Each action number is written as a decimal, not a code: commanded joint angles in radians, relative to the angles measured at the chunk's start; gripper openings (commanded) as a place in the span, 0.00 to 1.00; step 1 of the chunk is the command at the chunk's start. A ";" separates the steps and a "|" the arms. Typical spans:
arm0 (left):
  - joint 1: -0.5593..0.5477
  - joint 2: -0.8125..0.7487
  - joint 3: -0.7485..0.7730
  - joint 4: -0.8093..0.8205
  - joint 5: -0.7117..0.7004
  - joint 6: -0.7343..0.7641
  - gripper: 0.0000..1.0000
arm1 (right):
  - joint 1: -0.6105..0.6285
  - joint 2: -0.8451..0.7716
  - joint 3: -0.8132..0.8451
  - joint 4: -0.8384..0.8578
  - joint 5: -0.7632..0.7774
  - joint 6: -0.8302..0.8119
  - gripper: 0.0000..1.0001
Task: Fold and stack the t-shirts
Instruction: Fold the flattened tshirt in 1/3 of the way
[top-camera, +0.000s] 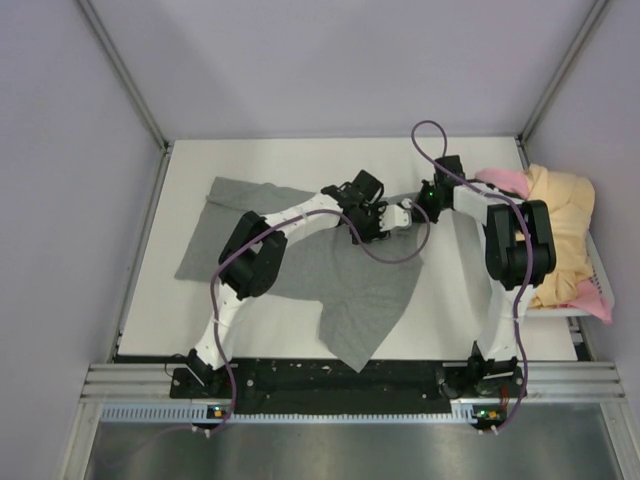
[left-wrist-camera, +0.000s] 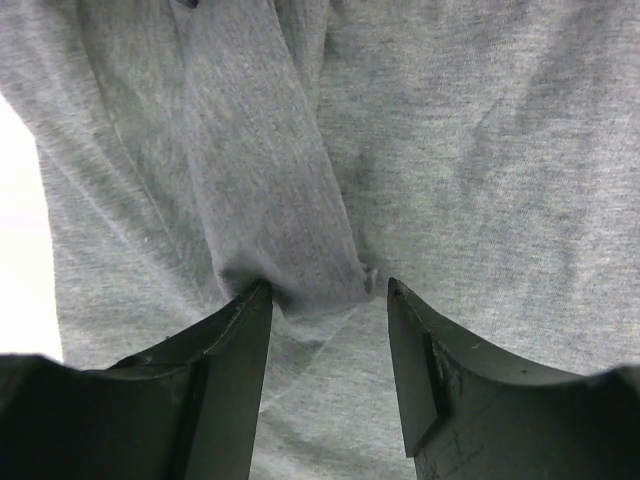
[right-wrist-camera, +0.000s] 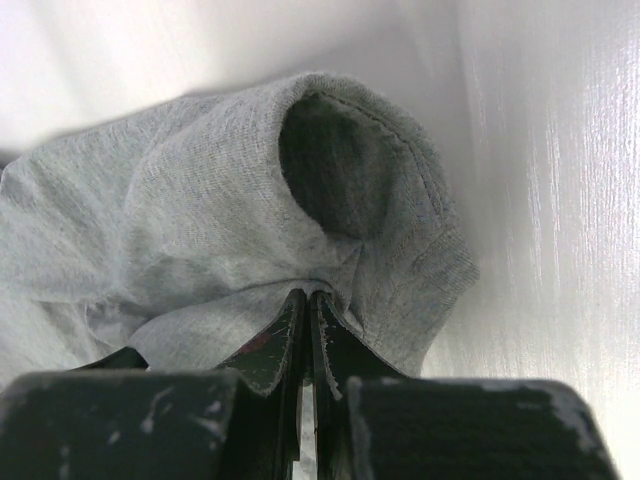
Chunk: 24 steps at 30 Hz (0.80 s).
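The heather grey t-shirt (top-camera: 345, 290) lies partly spread on the white table (top-camera: 450, 300). My left gripper (top-camera: 377, 222) is open just above the shirt; in the left wrist view its jaws (left-wrist-camera: 325, 298) straddle a folded grey strip of cloth (left-wrist-camera: 270, 180) without closing on it. My right gripper (top-camera: 406, 212) is beside it at the shirt's far right corner. In the right wrist view it (right-wrist-camera: 307, 300) is shut on the grey shirt's sleeve (right-wrist-camera: 370, 180), whose open cuff bulges above the fingertips. Pink (top-camera: 505, 182) and pale yellow (top-camera: 565, 215) shirts lie piled at the right. No dark green shirt shows.
The pile of shirts rests on a white tray (top-camera: 560, 312) at the table's right edge. Grey walls and metal posts enclose the table at the back and sides. The two arms' wrists are close together over the far middle of the table.
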 joint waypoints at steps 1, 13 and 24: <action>-0.013 0.027 0.053 0.000 -0.011 -0.022 0.54 | -0.009 -0.005 0.026 0.031 -0.006 -0.009 0.00; -0.016 0.011 0.058 -0.003 -0.057 -0.055 0.11 | -0.009 -0.044 -0.007 0.031 0.014 -0.034 0.00; -0.007 -0.119 -0.019 -0.126 -0.116 0.147 0.00 | 0.041 -0.202 -0.131 -0.015 -0.021 -0.112 0.00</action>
